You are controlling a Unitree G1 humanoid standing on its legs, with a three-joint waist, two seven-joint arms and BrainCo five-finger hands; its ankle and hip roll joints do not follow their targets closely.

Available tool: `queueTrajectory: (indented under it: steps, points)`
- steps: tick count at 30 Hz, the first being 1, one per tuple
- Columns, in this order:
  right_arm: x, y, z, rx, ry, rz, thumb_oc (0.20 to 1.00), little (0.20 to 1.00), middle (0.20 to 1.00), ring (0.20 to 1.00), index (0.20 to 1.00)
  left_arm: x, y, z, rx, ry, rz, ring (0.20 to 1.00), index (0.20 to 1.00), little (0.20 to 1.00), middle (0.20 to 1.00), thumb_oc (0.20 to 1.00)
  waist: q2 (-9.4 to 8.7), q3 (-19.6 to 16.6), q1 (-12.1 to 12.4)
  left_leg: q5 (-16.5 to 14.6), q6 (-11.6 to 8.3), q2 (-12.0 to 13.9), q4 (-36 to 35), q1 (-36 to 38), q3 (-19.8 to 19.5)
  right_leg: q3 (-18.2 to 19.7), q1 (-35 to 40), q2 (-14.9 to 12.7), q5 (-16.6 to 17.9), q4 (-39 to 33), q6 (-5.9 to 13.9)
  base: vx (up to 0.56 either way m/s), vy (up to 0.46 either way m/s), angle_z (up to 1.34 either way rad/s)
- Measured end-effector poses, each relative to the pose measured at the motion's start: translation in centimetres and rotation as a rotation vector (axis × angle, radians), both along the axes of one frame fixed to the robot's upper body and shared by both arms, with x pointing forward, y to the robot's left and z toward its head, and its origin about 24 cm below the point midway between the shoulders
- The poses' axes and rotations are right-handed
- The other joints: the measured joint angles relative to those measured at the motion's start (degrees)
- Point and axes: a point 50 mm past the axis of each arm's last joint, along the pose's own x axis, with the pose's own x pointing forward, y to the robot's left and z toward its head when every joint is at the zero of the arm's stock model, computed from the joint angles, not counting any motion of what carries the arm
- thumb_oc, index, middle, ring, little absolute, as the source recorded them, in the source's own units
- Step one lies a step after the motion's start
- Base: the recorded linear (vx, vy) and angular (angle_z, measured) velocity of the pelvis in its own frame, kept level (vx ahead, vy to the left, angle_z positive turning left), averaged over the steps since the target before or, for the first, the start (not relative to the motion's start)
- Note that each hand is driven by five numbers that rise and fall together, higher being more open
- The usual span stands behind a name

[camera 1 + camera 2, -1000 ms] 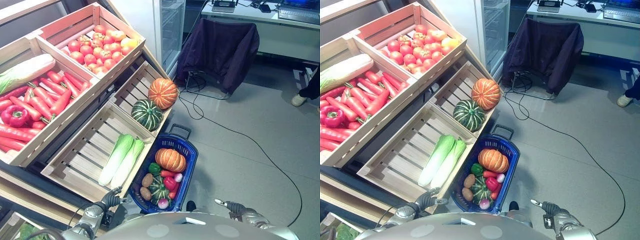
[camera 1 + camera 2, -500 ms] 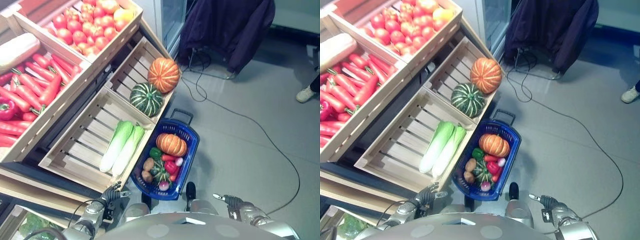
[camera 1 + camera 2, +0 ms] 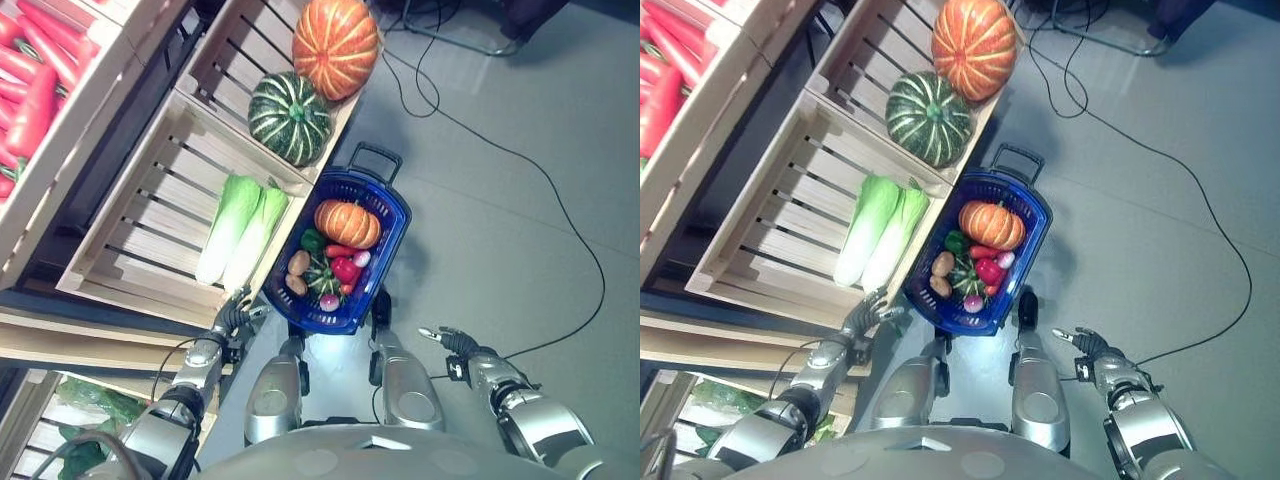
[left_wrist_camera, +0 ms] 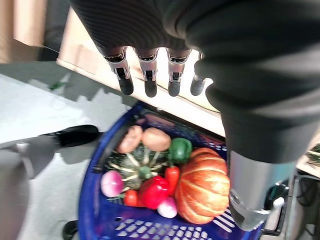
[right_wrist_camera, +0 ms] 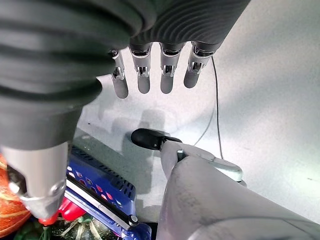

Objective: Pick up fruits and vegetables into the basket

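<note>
Both hands, left hand (image 3: 232, 315) and right hand (image 3: 447, 340), hung with fingers relaxed, holding nothing. Blue basket (image 3: 392, 200) looked heavy, stiff; take by black handle (image 3: 375, 152).

Grey floor (image 3: 520, 180), right half of frame: blue basket (image 3: 392, 206) sits on it at centre, just beside the wooden rack (image 3: 100, 290) on the left. Black cable (image 3: 560, 210) trails across the floor, upper right.
</note>
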Motion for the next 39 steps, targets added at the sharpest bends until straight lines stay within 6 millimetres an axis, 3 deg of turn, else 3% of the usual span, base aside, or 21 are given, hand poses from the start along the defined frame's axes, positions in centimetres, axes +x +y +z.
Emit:
queueTrajectory:
  steps: [12, 24, 30, 39]
  points:
    - [3.7, -0.7, 2.4, -0.013, -0.118, -0.035, 1.000, 1.000, 1.000, 1.000, 1.000, 7.8, 0.2, 9.1, -0.037, -0.449, 0.034, 1.000, 1.000, 1.000, 1.000, 1.000, 0.15, 9.6, 0.3, 0.3, 0.00, -0.2, 1.5, -3.4, -0.7, -0.4, -2.3, -0.1, 0.8, 0.4, -0.43, -0.08, -0.003, 0.03]
    - [6.0, -0.3, 3.8, 0.000, -0.195, -0.064, 1.000, 1.000, 1.000, 1.000, 1.000, 10.2, -0.3, 14.0, 0.003, -0.663, 0.114, 1.000, 1.000, 1.000, 1.000, 1.000, 0.10, 9.7, 0.3, 0.3, -0.17, -0.4, 6.8, -11.8, -2.0, 0.1, -10.2, -0.4, 0.4, 5.5, -0.37, -0.02, -0.017, 0.03]
    - [6.1, -0.3, 3.9, 0.007, -0.199, -0.074, 1.000, 1.000, 1.000, 1.000, 1.000, 10.9, -0.1, 16.0, 0.208, -0.772, 0.224, 1.000, 1.000, 1.000, 1.000, 1.000, -0.37, 10.0, 0.2, 0.4, 0.02, -1.1, 10.0, -15.9, -2.7, 1.4, -15.2, -1.1, -1.2, 11.1, -0.56, 0.00, -0.021, 0.06]
    - [7.1, 0.2, 4.5, -0.003, -0.205, -0.028, 1.000, 1.000, 1.000, 1.000, 1.000, 12.6, 2.4, 19.3, 0.576, -0.856, 0.379, 1.000, 1.000, 1.000, 1.000, 1.000, -1.56, 10.7, -0.8, 0.0, -0.10, -1.4, 13.2, -19.1, -2.7, 3.3, -18.7, -1.0, -1.6, 15.0, -0.52, 0.00, 0.001, 0.00]
